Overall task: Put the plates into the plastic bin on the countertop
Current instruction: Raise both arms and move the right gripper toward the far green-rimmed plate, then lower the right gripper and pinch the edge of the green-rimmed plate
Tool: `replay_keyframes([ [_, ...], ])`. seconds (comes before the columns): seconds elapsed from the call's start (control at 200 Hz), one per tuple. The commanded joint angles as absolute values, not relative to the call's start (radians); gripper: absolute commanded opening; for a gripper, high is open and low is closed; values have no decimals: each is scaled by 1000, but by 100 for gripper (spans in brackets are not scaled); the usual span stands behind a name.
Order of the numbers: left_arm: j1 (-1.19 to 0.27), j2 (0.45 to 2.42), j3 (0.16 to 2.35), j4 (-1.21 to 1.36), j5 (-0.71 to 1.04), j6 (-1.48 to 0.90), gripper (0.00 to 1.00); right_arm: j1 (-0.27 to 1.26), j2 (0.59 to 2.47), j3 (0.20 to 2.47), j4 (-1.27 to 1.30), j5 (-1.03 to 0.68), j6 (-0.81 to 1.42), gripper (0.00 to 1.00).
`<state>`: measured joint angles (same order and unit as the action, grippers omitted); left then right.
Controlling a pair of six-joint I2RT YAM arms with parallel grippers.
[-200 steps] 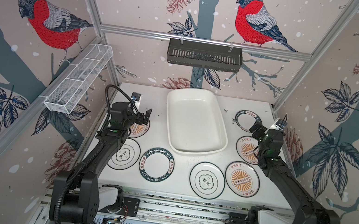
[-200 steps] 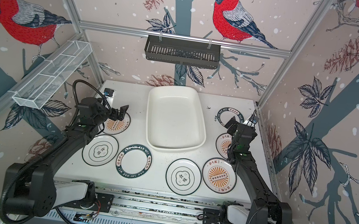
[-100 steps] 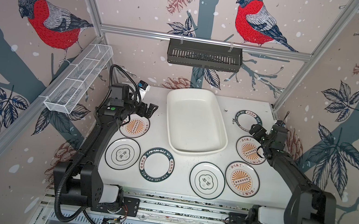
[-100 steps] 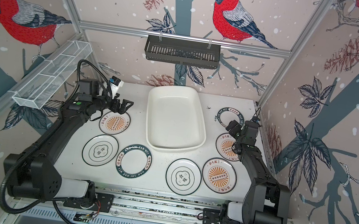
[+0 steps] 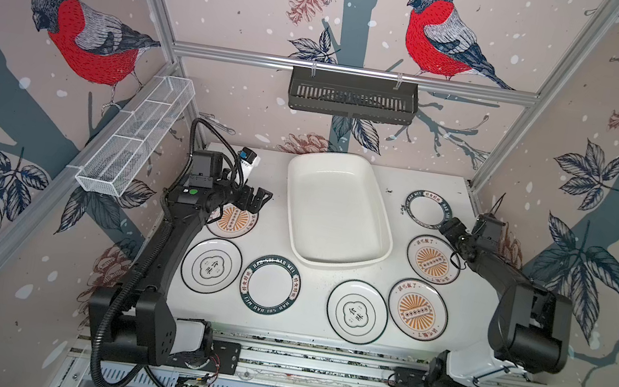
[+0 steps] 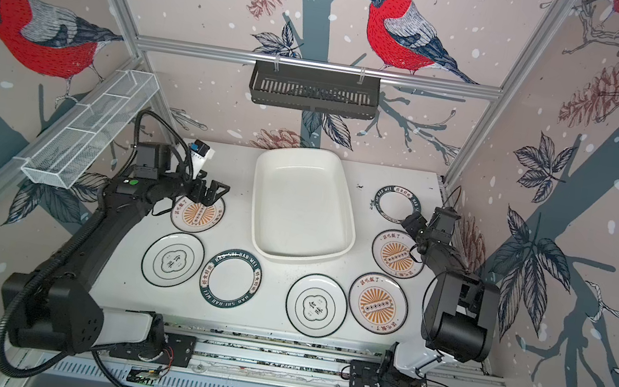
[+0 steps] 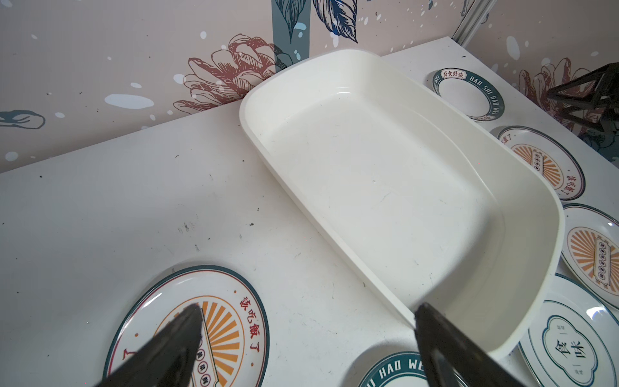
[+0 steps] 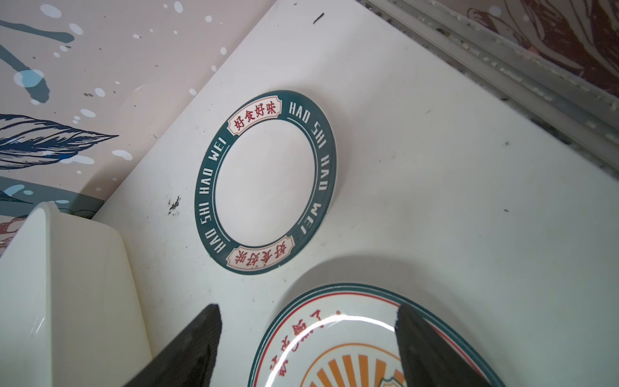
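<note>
One plastic bin [image 5: 335,207] on desk [image 5: 271,239], seven plates [image 5: 270,291] lying flat outside it, three left, four right, three sunburst, two green-lettered, two emblem, left pincer [image 5: 258,201] and right pincer [image 5: 446,228] flanking bin, both jaws apart.

plates [image 5: 357,311] x7 (sunburst [image 5: 417,309] x3, grn-rim [image 5: 270,286] x2, emblem [image 5: 211,265] x2) | bin [image 5: 335,207] x1 | rack [image 5: 352,96] x1 | basket [image 5: 134,150] x1

Noted glossy glaze, bright highlight, on sunburst plate [image 8: 335,341]. Smooth, faintly shiny plastic bin [image 5: 335,207], frame centre. Matt, scuffed, speckled countertop [image 5: 273,239]. Ribbed aluminium rail [image 8: 502,70].
</note>
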<state>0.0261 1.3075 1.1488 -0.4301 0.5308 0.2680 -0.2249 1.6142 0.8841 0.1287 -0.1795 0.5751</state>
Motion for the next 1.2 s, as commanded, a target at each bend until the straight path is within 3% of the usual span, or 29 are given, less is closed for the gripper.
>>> replay_keyframes([
  [0.0,24,1296,1133,-428,559,283,98,-237,1646,908,149,-219,589,83],
  [0.15,23,1297,1112,-430,561,286,98,-248,1722,964,150,-281,584,74],
  [0.53,22,1315,1093,-407,564,288,98,-282,1875,1067,159,-327,624,67],
  [0.7,21,1330,1082,-403,574,297,98,-293,1961,1147,155,-382,628,57],
  [1.196,18,1359,1098,-415,571,302,98,-314,2100,1251,197,-447,707,48],
])
